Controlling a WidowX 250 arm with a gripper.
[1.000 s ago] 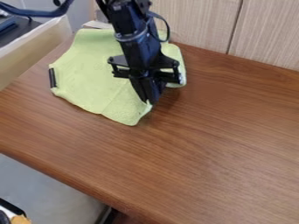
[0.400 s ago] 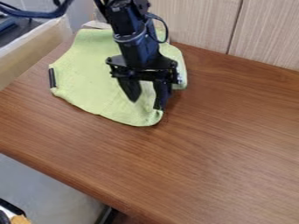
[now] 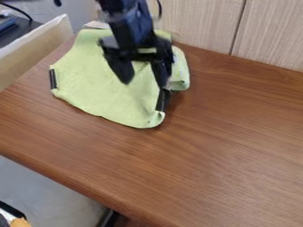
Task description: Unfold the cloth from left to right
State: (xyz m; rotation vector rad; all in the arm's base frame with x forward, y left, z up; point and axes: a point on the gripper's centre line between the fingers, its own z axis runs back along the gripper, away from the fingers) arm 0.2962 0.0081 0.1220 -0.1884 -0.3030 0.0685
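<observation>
cloth [image 3: 89,84], corner pointing lower right (long axis unclear)

Appears black overall, with a dark blue sheen along the thick, rounded arm [image 3: 129,26]. Carries a thin black cable [image 3: 159,8], curved along one side. Ends in a black pincer [image 3: 144,84] with a broad, angular crosspiece and two sturdy fingers [image 3: 122,68], tapering toward dark tips.

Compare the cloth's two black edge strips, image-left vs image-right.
Image-left strip leans top-left; image-right strip leans top-right.
Image-left strip is clear of the gripper; image-right strip is right by it.
Both: black, narrow, at the cloth's edge.
</observation>
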